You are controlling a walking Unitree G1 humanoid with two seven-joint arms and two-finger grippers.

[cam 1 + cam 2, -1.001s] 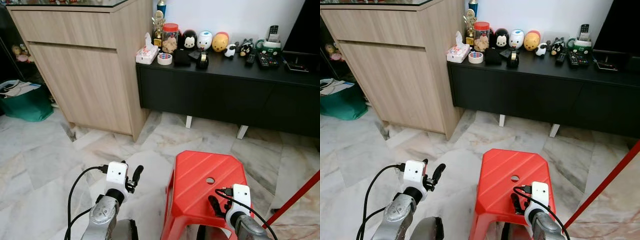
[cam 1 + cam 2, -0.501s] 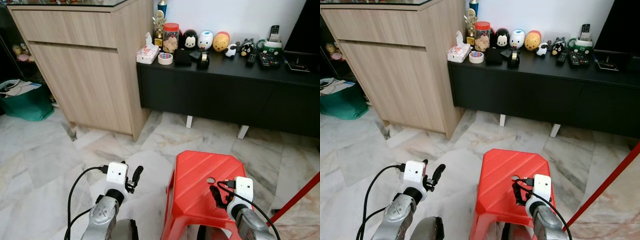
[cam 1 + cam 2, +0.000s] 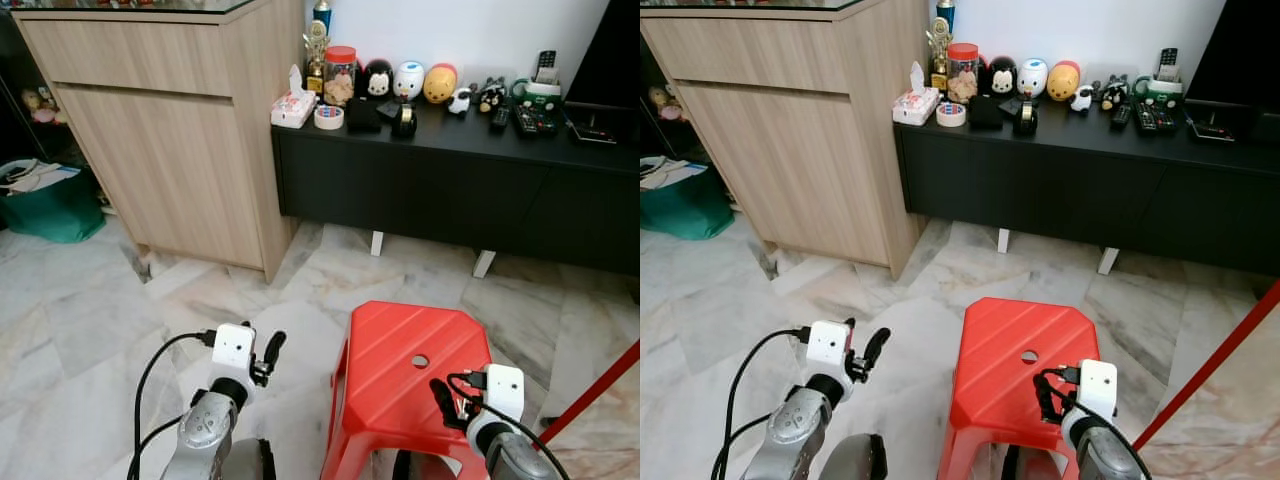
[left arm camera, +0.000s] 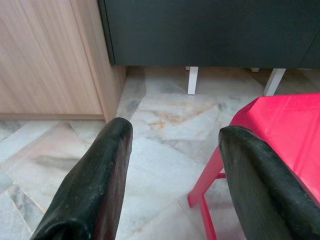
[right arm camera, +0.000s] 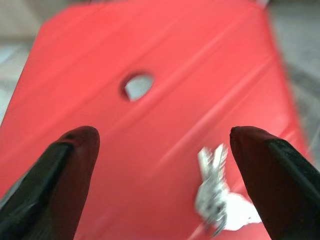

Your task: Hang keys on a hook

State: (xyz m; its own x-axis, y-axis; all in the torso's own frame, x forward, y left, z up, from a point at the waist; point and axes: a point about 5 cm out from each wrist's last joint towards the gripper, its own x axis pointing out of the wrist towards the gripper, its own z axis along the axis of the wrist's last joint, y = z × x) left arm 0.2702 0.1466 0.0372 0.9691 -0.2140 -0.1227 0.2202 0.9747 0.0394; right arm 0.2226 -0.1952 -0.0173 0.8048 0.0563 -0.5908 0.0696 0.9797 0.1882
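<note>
Red plastic stool [image 3: 415, 365] sitting under right gripper [image 3: 444, 402], fingers spread wide.
Right wrist camera is showing keys [image 5: 214, 192] lying on the seat; left gripper [image 3: 268, 352] idling, fingers apart.

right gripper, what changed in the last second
The right gripper has risen a little over the red stool, fingers open, not yet holding the keys that lie on the seat. The left gripper stayed put, open, beside the stool.
</note>
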